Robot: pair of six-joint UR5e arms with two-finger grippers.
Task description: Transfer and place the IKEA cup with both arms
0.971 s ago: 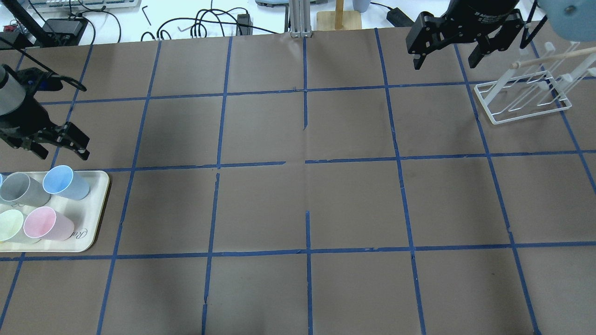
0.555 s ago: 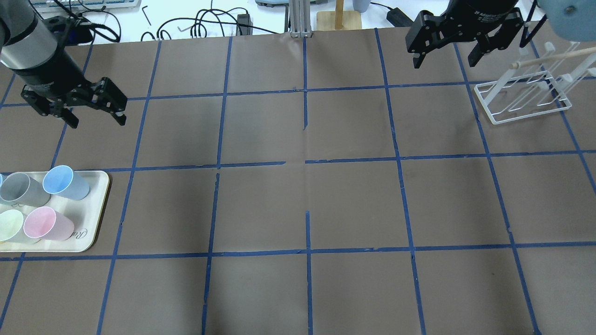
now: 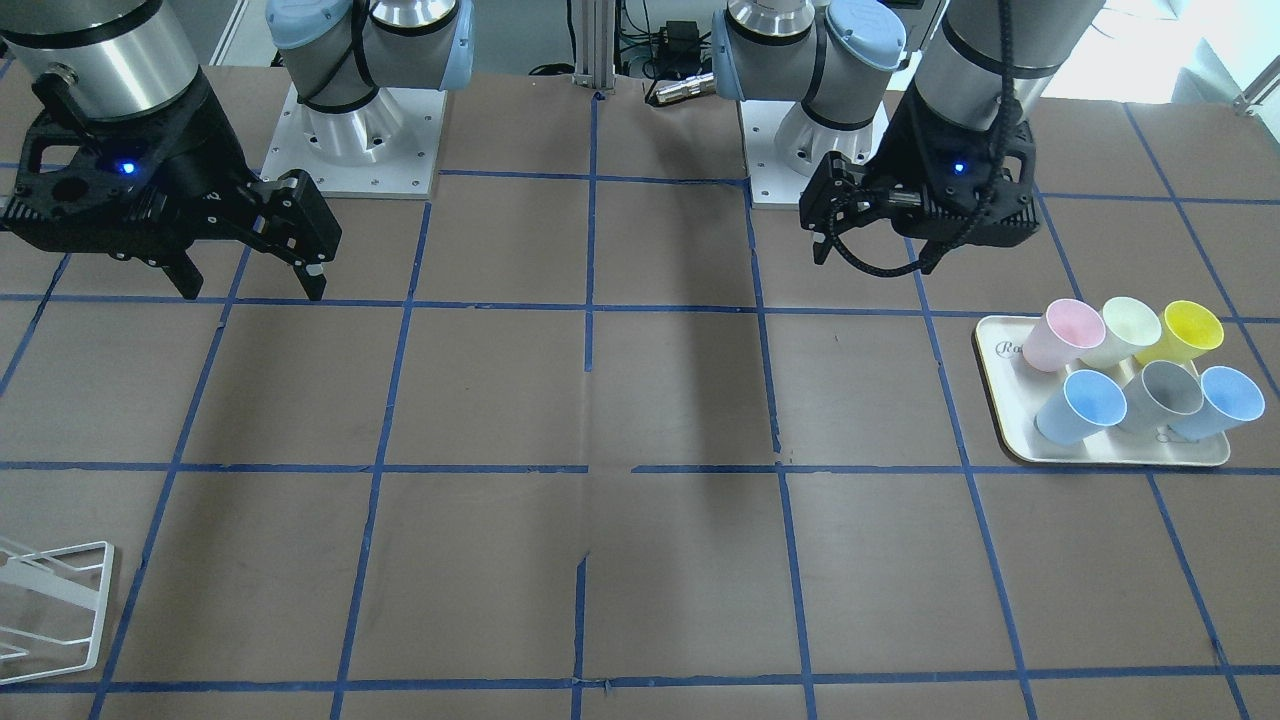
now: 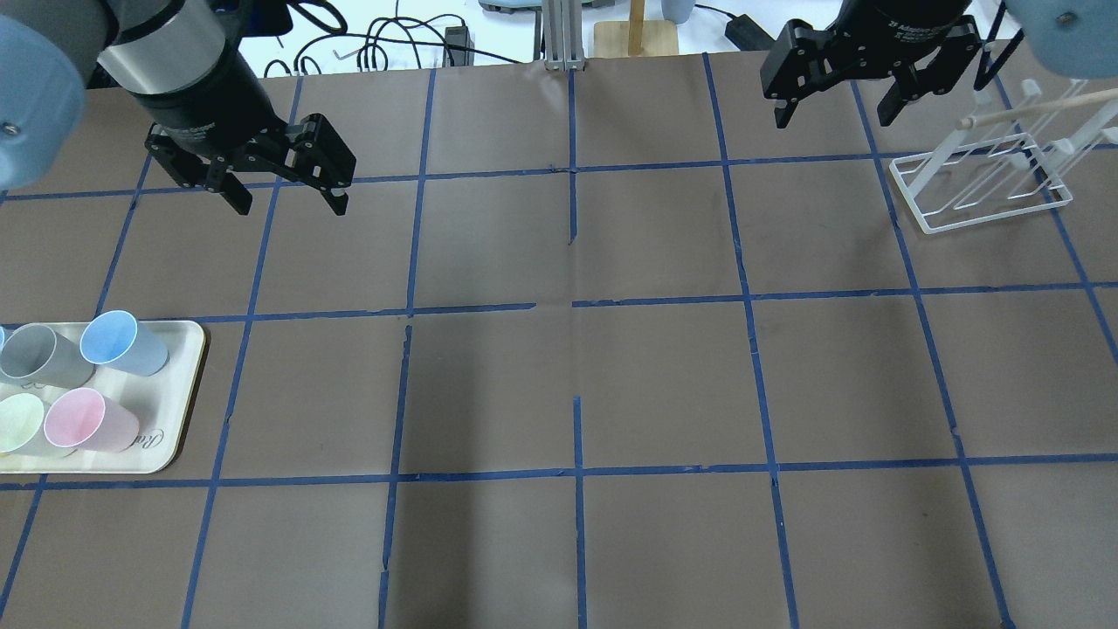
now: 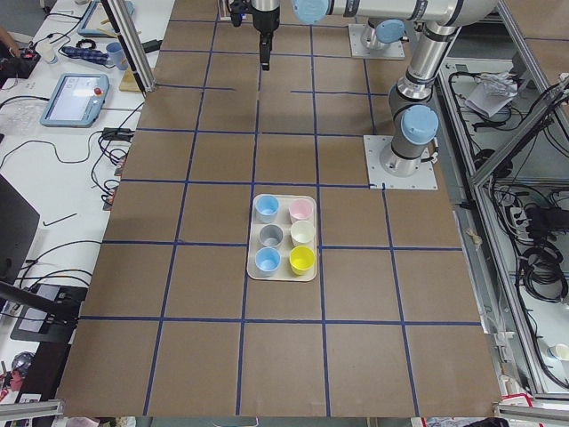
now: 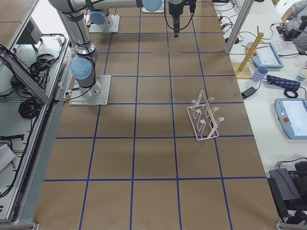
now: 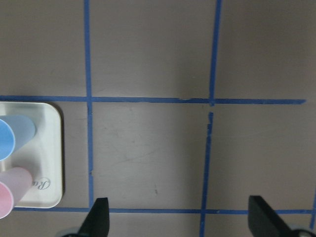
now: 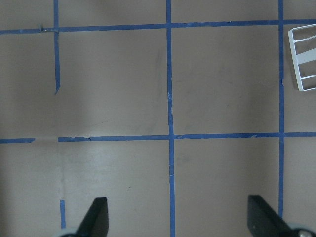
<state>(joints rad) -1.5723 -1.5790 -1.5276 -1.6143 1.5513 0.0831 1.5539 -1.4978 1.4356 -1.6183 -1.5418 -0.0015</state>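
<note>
Two alike light blue cups stand on a cream tray (image 4: 179, 411) at the table's left edge. One light blue cup (image 4: 122, 342) (image 3: 1080, 405) is at the tray's far inner corner. The other light blue cup (image 3: 1222, 400) is at its outer end and cut off in the overhead view. My left gripper (image 4: 288, 203) (image 3: 872, 262) hangs open and empty above the table, beyond the tray and to its right. Its wrist view shows the nearer light blue cup (image 7: 17, 132) at the left edge. My right gripper (image 4: 834, 120) (image 3: 253, 292) is open and empty at the far right.
A grey cup (image 4: 44, 354), a pink cup (image 4: 87, 419), a pale green cup (image 3: 1128, 328) and a yellow cup (image 3: 1190, 332) share the tray. A white wire rack (image 4: 987, 179) stands at the far right, beside the right gripper. Cables lie beyond the table's far edge.
My left gripper has swung from just beyond the tray at the left edge further away and to the right, still open. The right gripper has barely moved.
</note>
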